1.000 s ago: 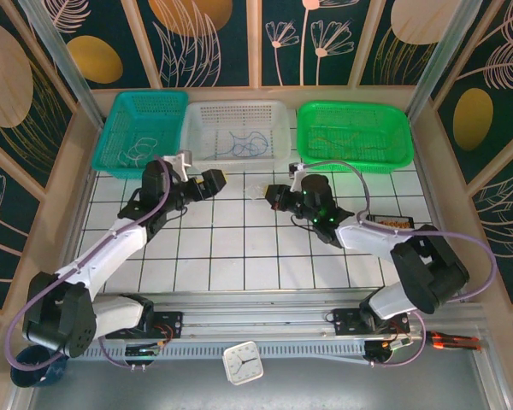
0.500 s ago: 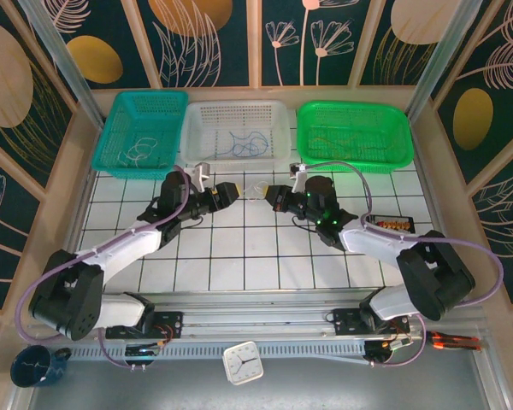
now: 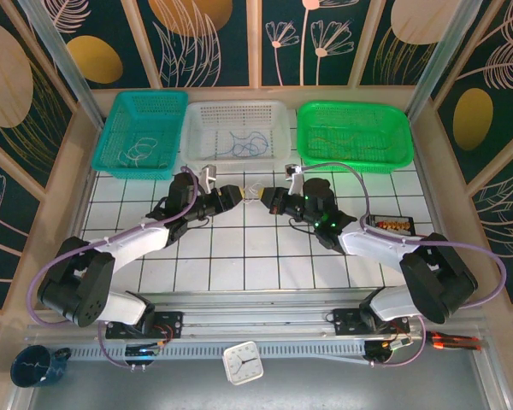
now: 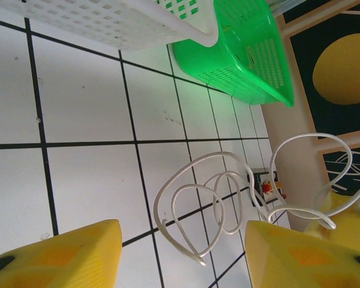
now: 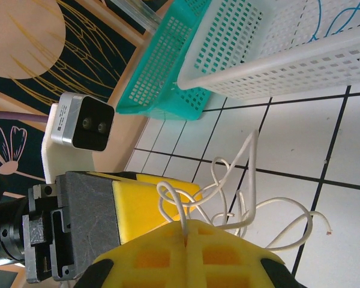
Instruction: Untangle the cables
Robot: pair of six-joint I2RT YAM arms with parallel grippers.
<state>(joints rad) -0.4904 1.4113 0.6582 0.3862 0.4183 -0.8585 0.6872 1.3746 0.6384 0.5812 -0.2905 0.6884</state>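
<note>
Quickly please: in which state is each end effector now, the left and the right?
Left end effector: open, its fingers on either side of the white cable.
Right end effector: closed, holding the white cable.

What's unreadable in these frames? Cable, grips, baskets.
- Top view: white cable between left gripper and right gripper too small to trace its loops.
- Left wrist view: left fingers cut off by the bottom edge; contact with the cable unclear.
- Right wrist view: cable's gripped end hidden between the shut pads.
- Top view: wires in the teal basket too thin to count.
</note>
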